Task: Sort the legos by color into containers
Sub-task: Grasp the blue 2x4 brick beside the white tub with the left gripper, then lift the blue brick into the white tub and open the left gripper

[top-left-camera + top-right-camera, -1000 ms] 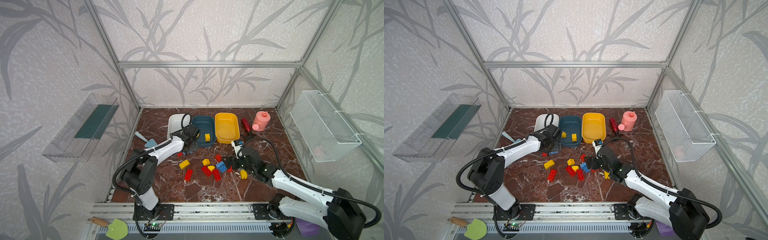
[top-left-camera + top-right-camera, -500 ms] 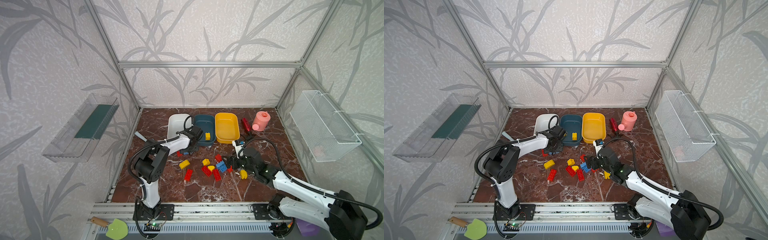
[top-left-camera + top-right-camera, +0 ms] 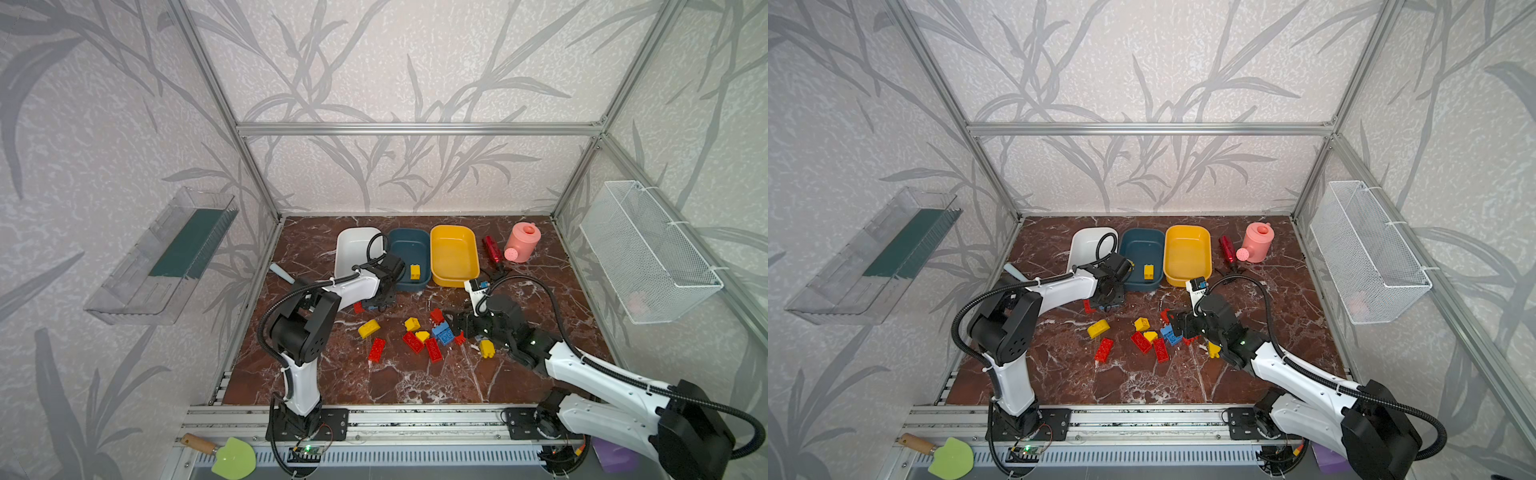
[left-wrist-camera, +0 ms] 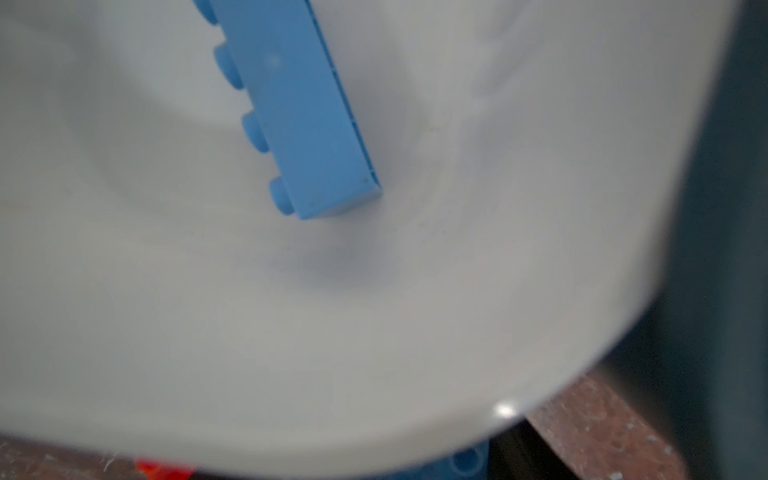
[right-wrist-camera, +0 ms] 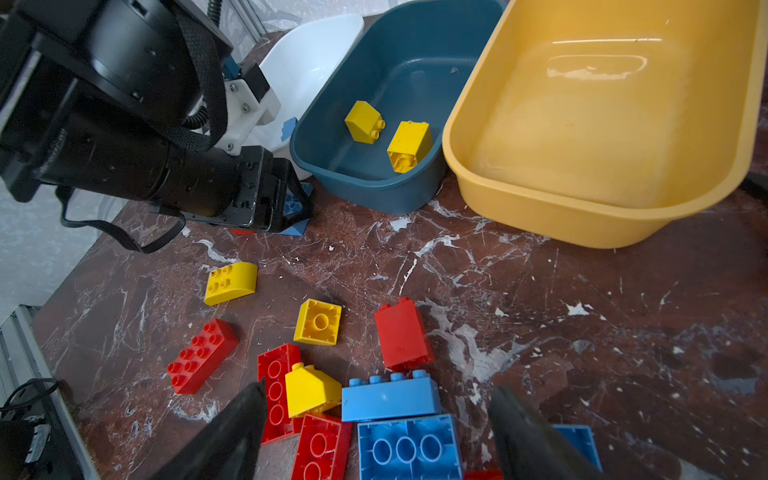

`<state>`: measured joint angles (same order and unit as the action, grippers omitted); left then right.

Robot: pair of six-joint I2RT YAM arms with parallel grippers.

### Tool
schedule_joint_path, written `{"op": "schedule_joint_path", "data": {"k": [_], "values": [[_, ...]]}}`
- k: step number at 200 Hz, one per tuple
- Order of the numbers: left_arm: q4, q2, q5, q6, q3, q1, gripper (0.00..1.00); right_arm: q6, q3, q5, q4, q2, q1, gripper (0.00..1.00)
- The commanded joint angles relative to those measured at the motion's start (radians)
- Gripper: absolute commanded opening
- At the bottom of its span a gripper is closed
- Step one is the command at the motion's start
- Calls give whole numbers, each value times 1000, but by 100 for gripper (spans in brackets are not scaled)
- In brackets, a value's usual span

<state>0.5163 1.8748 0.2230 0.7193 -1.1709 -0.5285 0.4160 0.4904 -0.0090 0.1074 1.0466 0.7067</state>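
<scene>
Reference thing: the teal tub (image 3: 409, 257).

- In both top views the white tub (image 3: 353, 249) is seen just beside the teal tub on the left arm's side. The yellow tub (image 3: 453, 253) is seen just beside it on the right arm's side.
- One yellow brick (image 3: 414, 271) is made out inside the teal tub in a top view. A sloped yellow brick (image 5: 365, 121) lying near it in the same tub is shown clearly only by the right wrist view.
- A long blue brick (image 4: 299, 108), tipped on its side inside the white tub, is shown by the left wrist view and, in part, by the right wrist view.
- The left fingers (image 5: 279, 189) are seen at the counter (image 3: 374, 386), just in front of the teal tub's near corner on the white tub's side. A blue brick (image 5: 298, 226) is framed between them. Whether it is clamped cannot be told.
- The right fingers (image 5: 237, 424) are spread wide and nothing is held. They are placed over the loose pile (image 3: 432, 348) of red, blue and yellow bricks, which lies on the counter in front of the teal tub, toward the arm bases.
</scene>
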Motion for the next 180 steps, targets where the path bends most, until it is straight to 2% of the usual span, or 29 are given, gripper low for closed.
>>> {"op": "schedule_joint_path", "data": {"k": [1, 52, 94, 130, 160, 180], "values": [[22, -75, 10, 19, 23, -2, 55, -1, -9, 4, 17, 3, 7, 84], [94, -273, -9, -12, 7, -3, 54, -8, -8, 12, 7, -12, 16, 84], [214, -335, 46, -91, -128, 31, 55, -8, -3, 4, 3, -16, 20, 84], [232, -285, -10, -132, -225, 130, 54, -13, 0, 10, -3, -17, 21, 84], [240, -170, -83, -144, -314, 214, 54, -13, 2, 4, -2, -10, 21, 84], [233, -93, -97, -149, -362, 229, 54, -11, 1, 2, -1, -8, 20, 84]]}}
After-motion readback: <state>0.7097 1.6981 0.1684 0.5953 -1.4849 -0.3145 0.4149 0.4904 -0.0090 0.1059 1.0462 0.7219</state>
